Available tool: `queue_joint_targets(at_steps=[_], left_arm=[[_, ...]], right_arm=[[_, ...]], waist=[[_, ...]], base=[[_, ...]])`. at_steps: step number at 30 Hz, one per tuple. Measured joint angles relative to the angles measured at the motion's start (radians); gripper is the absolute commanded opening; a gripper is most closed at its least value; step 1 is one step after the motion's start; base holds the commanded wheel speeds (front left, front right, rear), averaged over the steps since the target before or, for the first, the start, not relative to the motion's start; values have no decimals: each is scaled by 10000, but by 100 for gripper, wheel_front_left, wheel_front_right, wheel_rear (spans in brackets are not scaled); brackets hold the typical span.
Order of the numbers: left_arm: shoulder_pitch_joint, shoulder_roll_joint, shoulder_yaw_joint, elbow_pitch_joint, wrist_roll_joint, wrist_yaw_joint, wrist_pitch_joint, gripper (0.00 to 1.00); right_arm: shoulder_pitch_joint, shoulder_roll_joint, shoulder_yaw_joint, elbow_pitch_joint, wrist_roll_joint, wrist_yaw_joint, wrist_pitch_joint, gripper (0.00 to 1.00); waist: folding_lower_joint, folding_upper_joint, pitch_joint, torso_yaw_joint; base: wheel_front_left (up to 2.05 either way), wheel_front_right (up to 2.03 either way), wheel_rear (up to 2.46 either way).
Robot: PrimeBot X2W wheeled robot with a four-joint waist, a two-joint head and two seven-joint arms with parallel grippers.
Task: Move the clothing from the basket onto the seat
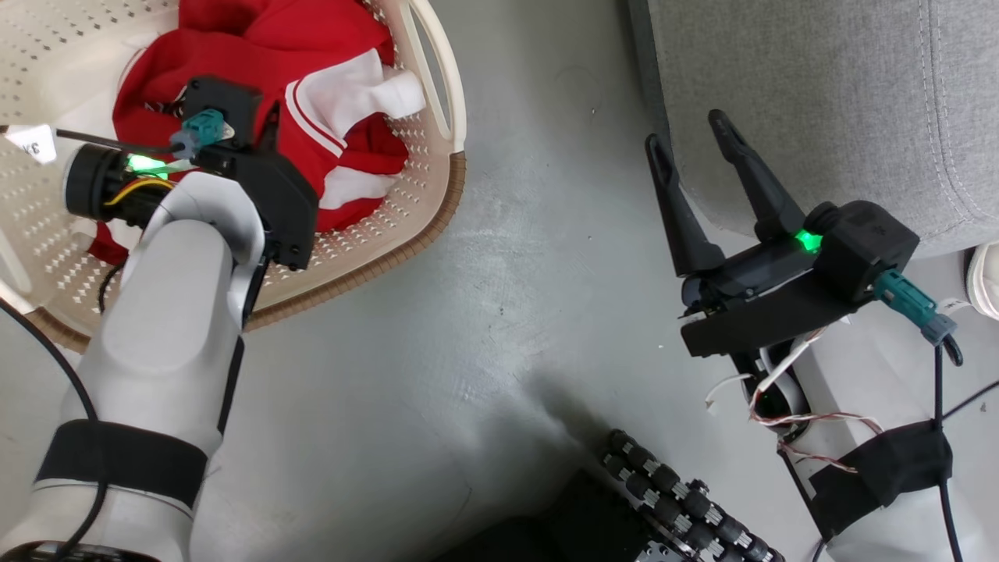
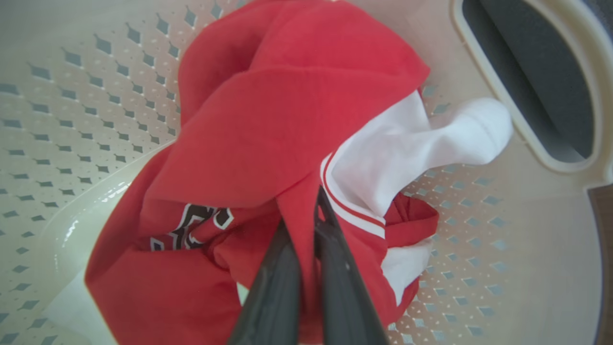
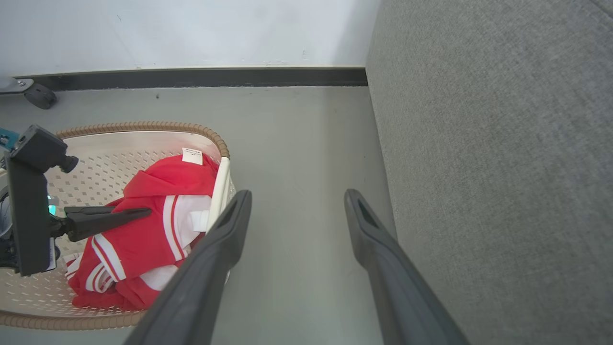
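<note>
One pinch on the clothing (image 1: 312,39)
Head view: it is heaped in the basket (image 1: 367,242) at ten o'clock. Left wrist view: the left gripper (image 2: 309,215) is clamped on a central fold, judged soft and light. Right wrist view: the right gripper (image 3: 297,196) is spread, empty.

Nothing legible. On a white tag (image 1: 31,143) at the head view's left edge, dark characters, unreadable. Small white label (image 3: 193,155) on the clothing (image 3: 143,230) and black-and-white print (image 2: 191,225) on its red fabric: too small or folded to read.
</note>
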Motion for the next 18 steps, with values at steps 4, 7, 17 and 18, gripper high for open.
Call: queue_joint_targets(at_steps=[4, 7, 17, 18], left_arm=[[128, -291, 115, 59, -276, -2, -508, 0], [329, -522, 157, 98, -428, -6, -888, 0], [1132, -803, 81, 111, -642, -190, -2079, 0], [1207, -849, 67, 109, -688, -192, -2194, 0]], right_arm=[[-31, -142, -184, 140, -2, 0, -19, 100], [-30, -295, -343, 290, -2, 0, -19, 100], [14, -696, -621, 658, -33, 0, -21, 100], [33, -746, -640, 688, -35, 0, -21, 100]], waist=[[0, 0, -264, 133], [0, 0, -536, 273], [0, 0, -1700, 997], [-1, 0, -1826, 1083]], base=[[0, 0, 0], [0, 0, 0], [0, 0, 0], [0, 0, 0]])
